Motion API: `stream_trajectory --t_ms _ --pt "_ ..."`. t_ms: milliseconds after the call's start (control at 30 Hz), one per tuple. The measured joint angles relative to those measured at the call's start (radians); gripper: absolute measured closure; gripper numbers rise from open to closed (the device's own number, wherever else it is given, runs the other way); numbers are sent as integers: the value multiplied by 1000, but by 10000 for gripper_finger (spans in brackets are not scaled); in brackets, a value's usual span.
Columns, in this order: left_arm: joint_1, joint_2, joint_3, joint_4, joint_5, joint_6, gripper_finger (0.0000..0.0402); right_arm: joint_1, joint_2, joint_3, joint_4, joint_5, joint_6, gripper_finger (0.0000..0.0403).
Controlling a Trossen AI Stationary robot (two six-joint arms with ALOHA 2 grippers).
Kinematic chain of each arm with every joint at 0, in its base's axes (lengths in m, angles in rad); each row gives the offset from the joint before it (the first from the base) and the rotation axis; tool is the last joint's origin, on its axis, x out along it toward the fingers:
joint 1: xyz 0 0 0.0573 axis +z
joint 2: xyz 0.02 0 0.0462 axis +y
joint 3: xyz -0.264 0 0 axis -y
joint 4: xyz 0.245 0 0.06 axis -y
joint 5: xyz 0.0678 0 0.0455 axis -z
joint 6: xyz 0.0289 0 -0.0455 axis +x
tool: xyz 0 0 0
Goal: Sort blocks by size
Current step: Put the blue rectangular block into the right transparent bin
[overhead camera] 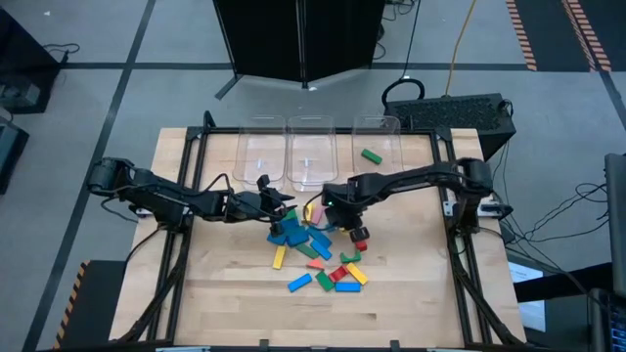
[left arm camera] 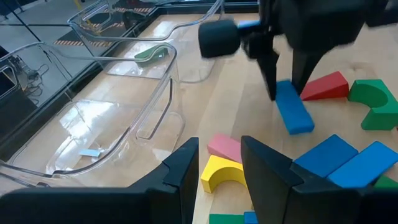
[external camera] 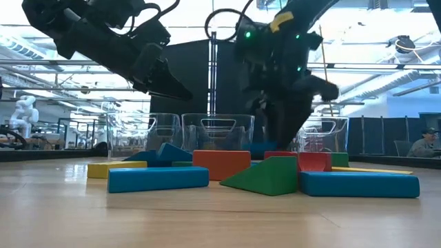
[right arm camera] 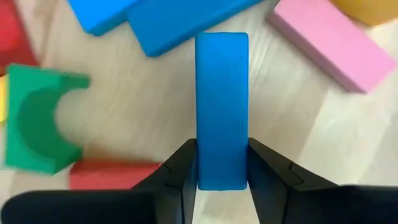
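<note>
Several blocks in blue, red, green, yellow and pink lie in a loose pile (overhead camera: 318, 256) at the table's middle. My right gripper (overhead camera: 357, 233) points down over the pile's far right part and is shut on a long blue block (right arm camera: 221, 106), which also shows in the left wrist view (left arm camera: 292, 109). My left gripper (left arm camera: 219, 169) is open and empty above the table at the pile's far left (overhead camera: 279, 208), just short of a pink block (left arm camera: 225, 147) and a yellow arch (left arm camera: 221, 174). A green block (overhead camera: 371, 155) lies in the right-hand bin. My right gripper pinches the blue block between its two fingers at one end, on its two long sides (right arm camera: 221, 171). The fingers come from above and stand across the block. The block sticks out sideways from them, about level. Whether it touches the table, I cannot tell.
Three clear bins (overhead camera: 311, 156) stand side by side at the table's far edge. A red wedge (left arm camera: 323, 87) and a green arch (left arm camera: 372, 104) lie close behind the held block. Bare wood lies at the table's near edge and on its left and right sides.
</note>
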Motion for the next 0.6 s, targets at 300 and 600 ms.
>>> stream_trajectory --t_ms 300,600 --pt "0 0 0 -1 0 0 278 -9 -159 1 -39 6 25 298" --pt "0 0 0 -1 8 -23 278 -82 -341 2 -98 110 26 297"
